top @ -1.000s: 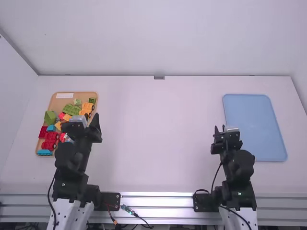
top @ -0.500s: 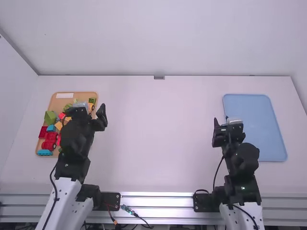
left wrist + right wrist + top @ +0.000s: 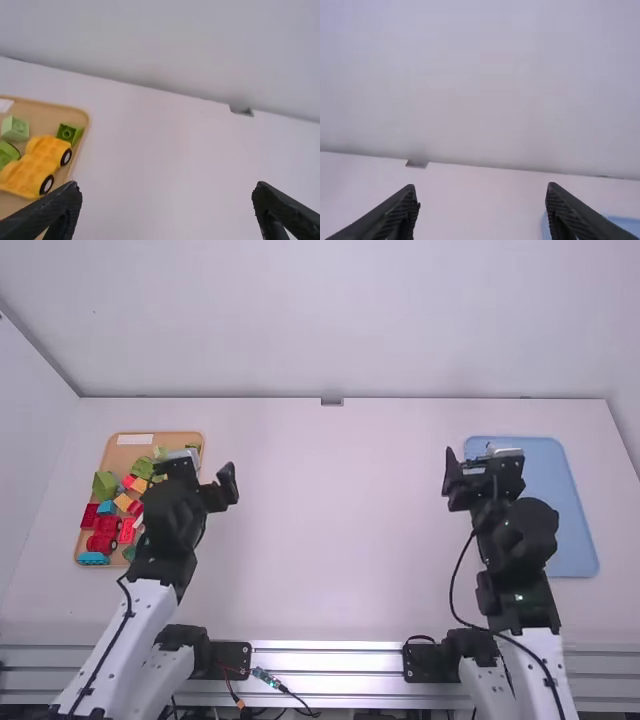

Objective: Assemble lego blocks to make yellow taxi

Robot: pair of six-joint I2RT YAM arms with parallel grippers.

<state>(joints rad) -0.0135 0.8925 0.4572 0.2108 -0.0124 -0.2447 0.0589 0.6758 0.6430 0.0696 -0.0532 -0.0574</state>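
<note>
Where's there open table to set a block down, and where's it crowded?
Bare table runs between the tan tray and the blue tray, back to the rear wall; the blue tray's visible part is bare too. Crowded: the tan tray, heaped with blocks.

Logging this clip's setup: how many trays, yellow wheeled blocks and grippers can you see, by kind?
Tan rectangular wooden tray: 1
Blue rectangular tray: 1
Yellow wheeled toy block: 1
Black two-finger grippers (left gripper, right gripper): 2
Total: 5
</note>
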